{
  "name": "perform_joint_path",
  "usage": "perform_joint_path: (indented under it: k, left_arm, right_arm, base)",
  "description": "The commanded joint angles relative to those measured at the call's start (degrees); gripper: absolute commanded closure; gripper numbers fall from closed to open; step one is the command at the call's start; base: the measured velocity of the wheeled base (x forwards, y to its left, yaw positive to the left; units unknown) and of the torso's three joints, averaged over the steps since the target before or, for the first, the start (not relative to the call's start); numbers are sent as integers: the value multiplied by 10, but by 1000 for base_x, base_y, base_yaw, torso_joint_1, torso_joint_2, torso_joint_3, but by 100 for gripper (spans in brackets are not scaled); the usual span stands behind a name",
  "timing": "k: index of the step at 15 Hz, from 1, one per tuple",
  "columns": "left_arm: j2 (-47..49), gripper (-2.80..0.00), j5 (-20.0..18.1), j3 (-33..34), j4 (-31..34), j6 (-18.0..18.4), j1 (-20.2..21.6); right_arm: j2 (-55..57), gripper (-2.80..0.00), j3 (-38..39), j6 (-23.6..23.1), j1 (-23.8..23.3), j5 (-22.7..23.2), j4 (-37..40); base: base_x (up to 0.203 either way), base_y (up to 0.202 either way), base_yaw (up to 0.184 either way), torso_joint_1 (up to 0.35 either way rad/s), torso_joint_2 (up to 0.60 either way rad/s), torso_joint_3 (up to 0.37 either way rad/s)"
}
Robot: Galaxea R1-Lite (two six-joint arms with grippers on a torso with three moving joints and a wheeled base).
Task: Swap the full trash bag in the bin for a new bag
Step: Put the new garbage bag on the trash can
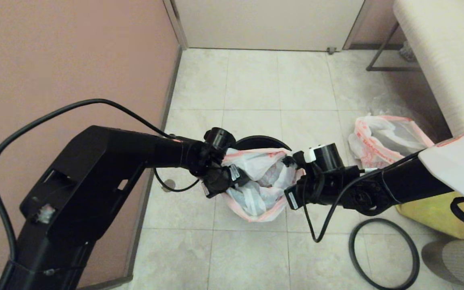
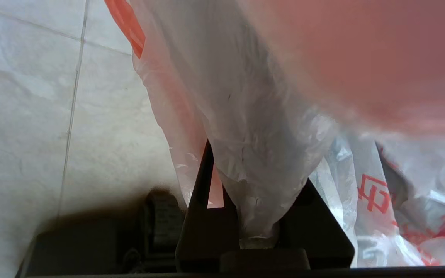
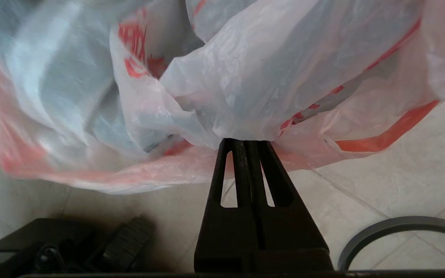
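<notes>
two grippers, two printed bags, one bin, one loose hoop, one yellow bag. the bin, round and black, stands on the tiled floor and serves as the landmark here. the new bag hangs spread over the bin, only the bin's far rim showing past its far edge; it is thin white plastic with an orange-red border and red printed lettering too crumpled to read, and nothing bulky shows inside it. the left gripper is at the bag's left edge, jaws closed down on a bunched fold of film. the right gripper is at the bag's right edge, jaws pressed fully together on the film. the full trash bag sits well to the right of the bin, red lettering on its band unreadable, contents indistinct. the hoop lies flat, right and nearer than the bin. the yellow bag stands further right.
</notes>
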Motion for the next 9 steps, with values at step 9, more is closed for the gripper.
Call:
perform_joint_path:
  k: [9]
  left_arm:
    - [24, 0, 39, -4, -27, -3, 8]
  right_arm:
    - [-56, 0, 33, 25, 9, -66, -4]
  base:
    - [0, 0, 0, 0, 0, 0]
